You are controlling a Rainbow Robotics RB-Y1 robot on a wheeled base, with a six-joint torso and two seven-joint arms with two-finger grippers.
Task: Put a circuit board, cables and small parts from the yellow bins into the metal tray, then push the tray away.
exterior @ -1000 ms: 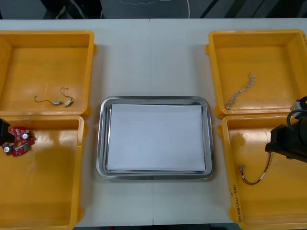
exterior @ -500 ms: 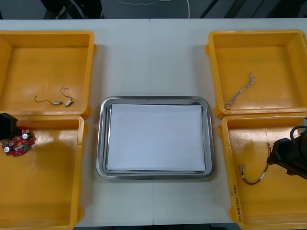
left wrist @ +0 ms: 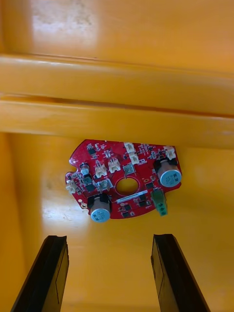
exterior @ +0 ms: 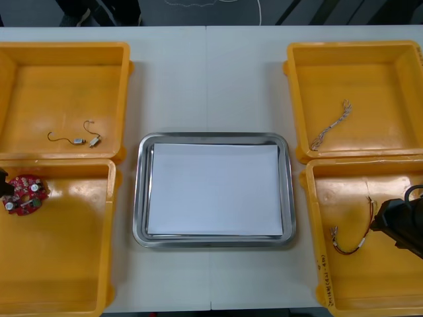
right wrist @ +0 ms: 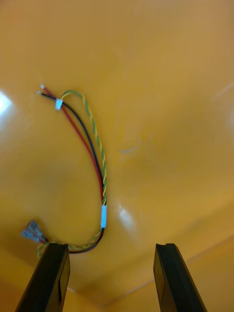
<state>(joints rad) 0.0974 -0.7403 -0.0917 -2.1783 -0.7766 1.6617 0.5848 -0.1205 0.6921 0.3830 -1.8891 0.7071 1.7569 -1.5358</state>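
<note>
Right pincer [right wrist: 109, 248] drawn back by cable [right wrist: 92, 156], left pincer [left wrist: 105, 239] spread before circuit board [left wrist: 124, 180]

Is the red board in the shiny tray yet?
No, the red circuit board lies in a yellow bin, apart from the metal tray.

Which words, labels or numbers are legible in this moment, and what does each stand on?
Handwriting on the left rim of the right-hand yellow bin nearer the robot: too small to read.
White markings on the circuit board: too blurred to read.
No other writing can be made out.
The left gripper is open near the board. The right gripper is open over the red and yellow cable.
</note>
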